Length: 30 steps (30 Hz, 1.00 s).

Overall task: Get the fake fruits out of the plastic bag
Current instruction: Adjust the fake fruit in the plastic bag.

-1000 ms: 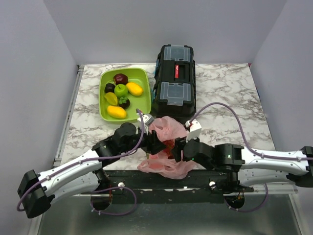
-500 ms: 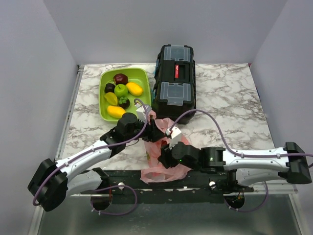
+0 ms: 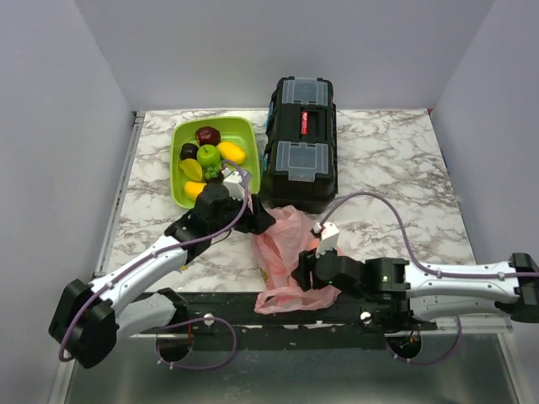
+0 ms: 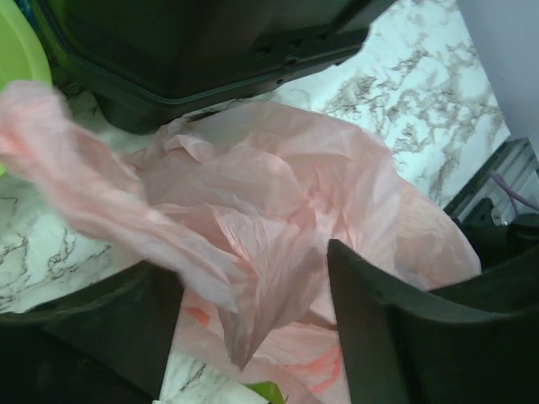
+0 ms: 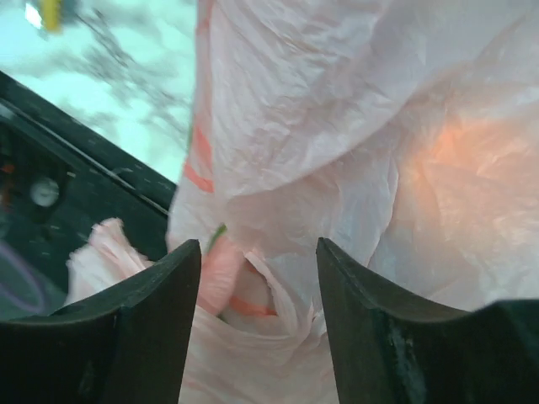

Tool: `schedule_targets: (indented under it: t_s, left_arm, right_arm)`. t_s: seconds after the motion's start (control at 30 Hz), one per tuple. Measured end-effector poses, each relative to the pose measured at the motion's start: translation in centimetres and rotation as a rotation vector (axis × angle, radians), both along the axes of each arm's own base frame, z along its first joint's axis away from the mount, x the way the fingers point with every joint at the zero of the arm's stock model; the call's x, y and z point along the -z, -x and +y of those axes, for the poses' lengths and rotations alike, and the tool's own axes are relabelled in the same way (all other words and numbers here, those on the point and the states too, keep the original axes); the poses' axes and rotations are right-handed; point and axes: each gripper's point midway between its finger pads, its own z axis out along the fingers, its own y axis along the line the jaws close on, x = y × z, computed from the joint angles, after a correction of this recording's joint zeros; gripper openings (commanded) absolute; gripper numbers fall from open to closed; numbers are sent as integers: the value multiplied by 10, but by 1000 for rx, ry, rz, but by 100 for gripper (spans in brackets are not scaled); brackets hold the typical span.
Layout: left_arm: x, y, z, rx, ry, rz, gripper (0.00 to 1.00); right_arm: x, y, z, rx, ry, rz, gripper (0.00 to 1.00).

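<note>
The pink plastic bag (image 3: 285, 244) lies crumpled at the table's front edge, just in front of the toolbox, with its lower end draped over the black rail. My left gripper (image 3: 257, 220) is at its upper left corner. In the left wrist view that gripper (image 4: 251, 265) stands open, with a loose fold of the bag (image 4: 278, 210) hanging between its fingers. My right gripper (image 3: 305, 273) is at the bag's lower right, open (image 5: 258, 248) around bunched plastic (image 5: 337, 126). The fake fruits are hidden inside; only a green bit (image 4: 265, 391) and an orange glow (image 5: 455, 143) show.
A black toolbox (image 3: 301, 143) stands right behind the bag. A lime-green tray (image 3: 181, 139) with several other fruits sits at the back left, close to my left wrist. The black front rail (image 3: 219, 307) runs below the bag.
My left gripper has drawn back up and left toward the tray. My right gripper went left and then came back, lower on the bag. The bag now lies longer and narrower.
</note>
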Motion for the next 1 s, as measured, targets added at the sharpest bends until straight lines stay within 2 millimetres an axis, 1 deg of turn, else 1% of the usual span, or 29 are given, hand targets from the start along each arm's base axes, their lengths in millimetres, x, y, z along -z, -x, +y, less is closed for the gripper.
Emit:
schedule_targets:
  t_s: [0.1, 0.17, 0.3, 0.37, 0.4, 0.47, 0.5, 0.57, 0.63, 0.67, 0.7, 0.8, 0.83, 0.9, 0.93, 1.0]
  left_arm:
    - [-20, 14, 3, 43, 27, -43, 84]
    - [-37, 28, 5, 90, 58, -75, 88]
    - [-78, 53, 9, 169, 114, -141, 91]
    - [-106, 65, 13, 200, 140, -186, 91]
    - [-112, 67, 14, 207, 145, -196, 91]
    - [-125, 75, 18, 224, 145, -219, 92]
    - [-127, 80, 21, 234, 138, -226, 94]
    - [-124, 87, 27, 242, 119, -223, 94]
    - [-120, 99, 35, 250, 103, -212, 94]
    - [-118, 106, 39, 261, 102, -208, 94]
    - [-118, 111, 40, 271, 105, -209, 94]
    - [-122, 134, 44, 332, 152, -221, 94]
    - [-124, 142, 45, 353, 173, -228, 94]
    - [-124, 151, 44, 386, 204, -224, 94]
    - [-122, 154, 43, 399, 217, -216, 94]
    - [-115, 155, 39, 414, 239, -190, 92]
  right_arm:
    - [-30, -4, -3, 18, -107, -33, 73]
    - [-41, -5, -4, 26, -140, -48, 77]
    - [-50, -9, -2, 14, -133, -81, 85]
    - [-54, -14, 1, 17, -106, -108, 93]
    - [-56, -16, 3, 21, -93, -118, 95]
    - [-60, -24, 9, 39, -53, -153, 96]
    - [-62, -29, 13, 54, -35, -173, 96]
    - [-60, -39, 17, 87, 12, -207, 93]
    - [-52, -48, 17, 127, 68, -239, 88]
    - [-46, -51, 17, 143, 99, -253, 87]
    - [-40, -54, 16, 154, 130, -265, 87]
    - [-25, -60, 14, 170, 206, -287, 87]
    - [-20, -61, 14, 169, 228, -292, 83]
    - [-14, -61, 15, 163, 258, -298, 63]
    - [-12, -62, 14, 160, 270, -300, 48]
    - [-9, -63, 14, 157, 285, -303, 33]
